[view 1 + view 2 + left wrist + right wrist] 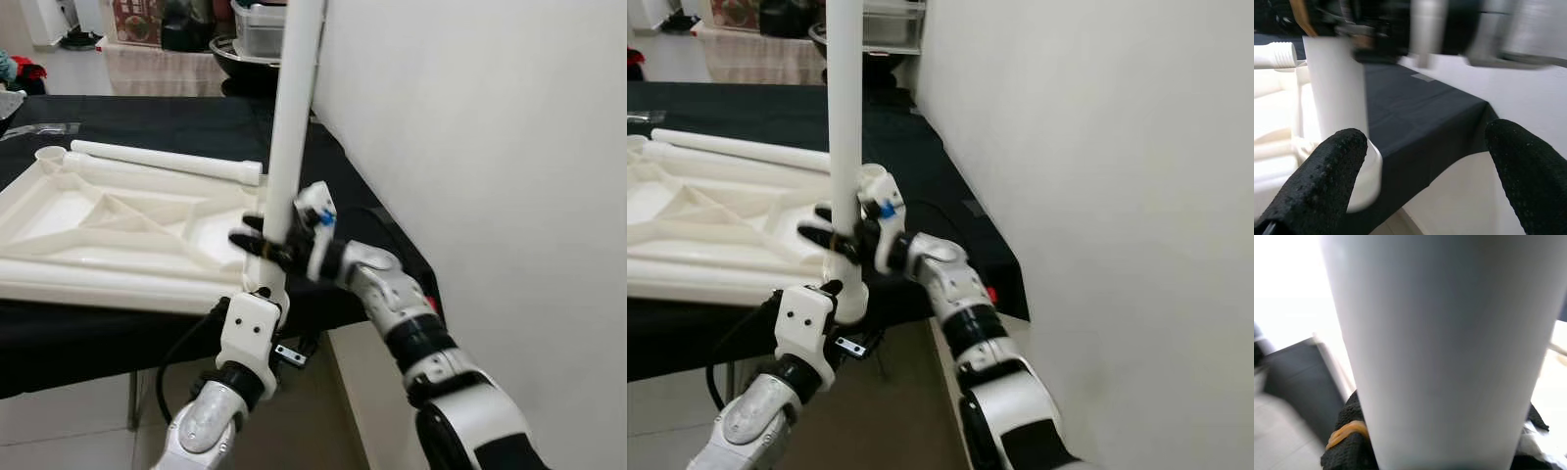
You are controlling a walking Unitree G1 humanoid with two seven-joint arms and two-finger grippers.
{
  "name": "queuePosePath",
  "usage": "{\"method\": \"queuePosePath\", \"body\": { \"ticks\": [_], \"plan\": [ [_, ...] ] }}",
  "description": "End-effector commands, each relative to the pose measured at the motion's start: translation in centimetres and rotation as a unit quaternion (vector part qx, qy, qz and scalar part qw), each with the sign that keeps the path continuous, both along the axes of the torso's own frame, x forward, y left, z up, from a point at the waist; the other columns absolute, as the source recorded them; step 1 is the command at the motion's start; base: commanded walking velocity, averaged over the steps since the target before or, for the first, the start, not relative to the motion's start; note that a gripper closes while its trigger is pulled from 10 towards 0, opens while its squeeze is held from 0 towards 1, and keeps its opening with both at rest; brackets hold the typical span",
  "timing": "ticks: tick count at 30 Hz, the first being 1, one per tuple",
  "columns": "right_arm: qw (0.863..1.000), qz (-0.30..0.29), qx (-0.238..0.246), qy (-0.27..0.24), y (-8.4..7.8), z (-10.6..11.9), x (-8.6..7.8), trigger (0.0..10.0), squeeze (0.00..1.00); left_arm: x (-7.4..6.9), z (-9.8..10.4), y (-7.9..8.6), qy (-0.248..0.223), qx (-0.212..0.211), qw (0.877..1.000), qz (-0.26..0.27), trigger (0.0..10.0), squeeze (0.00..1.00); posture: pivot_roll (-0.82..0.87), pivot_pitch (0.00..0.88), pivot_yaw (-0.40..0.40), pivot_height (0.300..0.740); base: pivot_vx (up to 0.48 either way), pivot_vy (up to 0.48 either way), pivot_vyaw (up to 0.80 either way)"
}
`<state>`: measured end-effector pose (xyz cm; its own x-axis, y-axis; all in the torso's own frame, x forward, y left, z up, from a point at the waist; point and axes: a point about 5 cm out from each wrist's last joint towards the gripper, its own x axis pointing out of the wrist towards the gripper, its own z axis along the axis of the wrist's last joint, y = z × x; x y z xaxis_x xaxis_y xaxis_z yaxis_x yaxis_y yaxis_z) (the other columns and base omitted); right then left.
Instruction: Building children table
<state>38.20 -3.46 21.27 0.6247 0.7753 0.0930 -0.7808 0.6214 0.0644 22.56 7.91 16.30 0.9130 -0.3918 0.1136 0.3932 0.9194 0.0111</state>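
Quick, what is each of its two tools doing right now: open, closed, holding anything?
Left tool: open, fingers spread beside the base of the upright white table leg.
Right tool: closed on the table leg.

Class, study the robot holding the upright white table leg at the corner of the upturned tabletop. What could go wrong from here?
1. The table leg stands tall, held low by the right gripper; it may tilt out of its corner socket.
2. The tabletop corner sits at the edge of the black-covered table; pushing could slide it off.
3. The left gripper is open beside the leg's base, so it gives no support.
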Motion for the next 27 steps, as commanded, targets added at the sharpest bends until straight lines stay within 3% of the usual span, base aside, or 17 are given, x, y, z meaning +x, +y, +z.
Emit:
{"method": "queuePosePath", "body": {
  "ticks": [1, 3, 4, 7, 8, 9, 12, 13, 14, 15, 17, 18, 19, 20, 24, 25, 27],
  "plan": [
    [0.997, -0.068, 0.0, 0.032, -1.3, -0.9, 0.7, 0.0, 0.0, -0.1, -0.3, -0.1, 0.003, 0.001, 1.0, 0.001, 10.0, 0.0, 0.08, 0.06, -0.14, 0.74, 0.0, 0.0, 0.0],
    [0.976, -0.206, -0.003, 0.067, -3.1, -1.1, 2.0, 0.0, 0.0, 0.0, -0.2, -0.1, 0.002, 0.001, 1.0, 0.0, 10.0, 0.0, 0.08, 0.056, -0.14, 0.74, 0.0, 0.0, 0.0],
    [0.976, -0.206, -0.003, 0.067, -3.1, -1.1, 2.0, 0.0, 0.0, 0.0, -0.2, -0.1, 0.002, 0.001, 1.0, 0.0, 10.0, 0.0, 0.08, 0.056, -0.14, 0.74, 0.0, 0.0, 0.0],
    [0.912, -0.398, -0.013, 0.1, -6.2, -1.9, 2.6, 0.0, 0.0, 0.1, -0.2, -0.1, 0.001, 0.001, 1.0, 0.001, 10.0, 0.0, 0.08, 0.053, -0.141, 0.74, 0.0, 0.0, 0.0],
    [0.912, -0.398, -0.013, 0.1, -6.2, -1.9, 2.6, 0.0, 0.0, 0.1, -0.2, -0.1, 0.001, 0.001, 1.0, 0.001, 10.0, 0.0, 0.08, 0.053, -0.141, 0.74, 0.0, 0.0, 0.0],
    [0.894, -0.437, -0.013, 0.103, -6.7, -2.1, 2.5, 0.0, 0.0, 0.1, -0.2, -0.1, 0.001, 0.001, 1.0, 0.0, 10.0, 0.0, 0.08, 0.052, -0.142, 0.74, 0.0, 0.0, 0.0],
    [0.87, -0.48, -0.014, 0.108, -6.8, -2.4, 2.2, 0.0, 0.0, 0.0, -0.2, -0.2, 0.001, 0.001, 1.0, -0.001, 10.0, 0.0, 0.08, 0.054, -0.141, 0.74, 0.0, 0.0, 0.0],
    [0.873, -0.475, -0.011, 0.111, -6.4, -2.4, 2.1, 5.3, 0.0, 0.0, -0.2, -0.2, 0.001, 0.001, 1.0, -0.002, 10.0, 0.0, 0.08, 0.058, -0.143, 0.74, 0.0, 0.0, 0.0],
    [0.873, -0.473, -0.009, 0.113, -6.0, -2.4, 2.1, 5.3, 0.0, 0.0, -0.2, -0.3, 0.001, 0.001, 1.0, -0.002, 10.0, 0.0, 0.08, 0.058, -0.143, 0.74, 0.0, 0.0, 0.0],
    [0.877, -0.468, -0.002, 0.113, -5.7, -2.3, 2.1, 10.0, 0.0, 0.1, -0.2, -0.2, 0.002, 0.001, 1.0, -0.002, 10.0, 0.0, 0.08, 0.06, -0.144, 0.74, 0.0, 0.0, 0.0],
    [0.878, -0.465, 0.003, 0.113, -5.4, -2.2, 2.1, 10.0, 0.0, 0.1, -0.2, -0.2, 0.002, 0.001, 1.0, -0.001, 10.0, 0.0, 0.08, 0.061, -0.142, 0.74, 0.0, 0.0, 0.0],
    [0.893, -0.439, 0.026, 0.096, -4.5, -1.6, 2.2, 10.0, 0.49, 0.1, -0.2, -0.2, 0.002, 0.0, 1.0, 0.0, 10.0, 0.0, 0.08, 0.062, -0.144, 0.74, 0.0, 0.0, 0.0],
    [0.893, -0.439, 0.026, 0.096, -4.5, -1.6, 2.2, 10.0, 0.49, 0.1, -0.2, -0.2, 0.002, 0.0, 1.0, 0.0, 10.0, 0.0, 0.08, 0.062, -0.144, 0.74, 0.0, 0.0, 0.0],
    [0.904, -0.419, 0.037, 0.082, -4.0, -1.1, 2.1, 10.0, 1.0, 0.1, -0.2, -0.2, 0.002, 0.0, 1.0, 0.0, 10.0, 0.0, 0.08, 0.062, -0.144, 0.74, 0.0, 0.0, 0.0],
    [0.921, -0.383, 0.061, 0.038, -2.9, 0.2, 1.9, 10.0, 0.99, 0.1, -0.1, -0.2, 0.002, -0.001, 1.0, 0.0, 10.0, 0.0, 0.08, 0.065, -0.146, 0.74, 0.0, 0.0, 0.0],
    [0.933, -0.35, 0.078, 0.038, -2.2, 0.5, 1.8, 10.0, 0.0, 0.1, -0.1, -0.2, 0.002, 0.0, 1.0, 0.0, 10.0, 0.0, 0.08, 0.067, -0.141, 0.74, 0.0, 0.0, 0.0],
    [0.941, -0.324, 0.09, 0.04, -1.8, 0.8, 1.7, 10.0, 0.0, 0.1, -0.2, -0.2, 0.002, 0.0, 1.0, 0.001, 10.0, 0.0, 0.08, 0.067, -0.141, 0.74, 0.0, 0.0, 0.0]
  ]
}}
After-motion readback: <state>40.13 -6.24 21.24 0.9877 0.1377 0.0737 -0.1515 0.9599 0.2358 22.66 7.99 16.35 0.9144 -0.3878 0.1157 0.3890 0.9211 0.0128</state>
